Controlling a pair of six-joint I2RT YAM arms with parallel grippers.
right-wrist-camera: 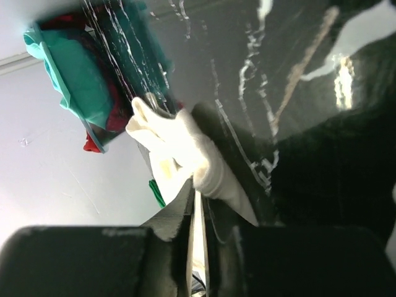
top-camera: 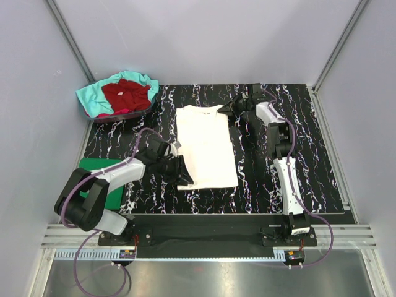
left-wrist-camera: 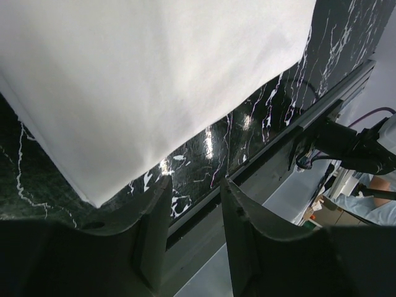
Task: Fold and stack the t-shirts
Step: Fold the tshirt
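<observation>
A white t-shirt [top-camera: 204, 145] lies flat on the black, white-veined surface [top-camera: 291, 142], grey walls [top-camera: 204, 37] around. The left gripper [top-camera: 181, 172], part open, is empty at its near-left corner. The right gripper [top-camera: 228, 107], narrow, pinches its far-right corner.

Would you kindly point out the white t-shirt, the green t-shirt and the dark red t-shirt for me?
white t-shirt [top-camera: 206, 145]: top view, middle of its flat body.
green t-shirt [top-camera: 94, 166]: top view, its uncovered far-left part.
dark red t-shirt [top-camera: 127, 94]: top view, middle of its crumpled cloth.
</observation>
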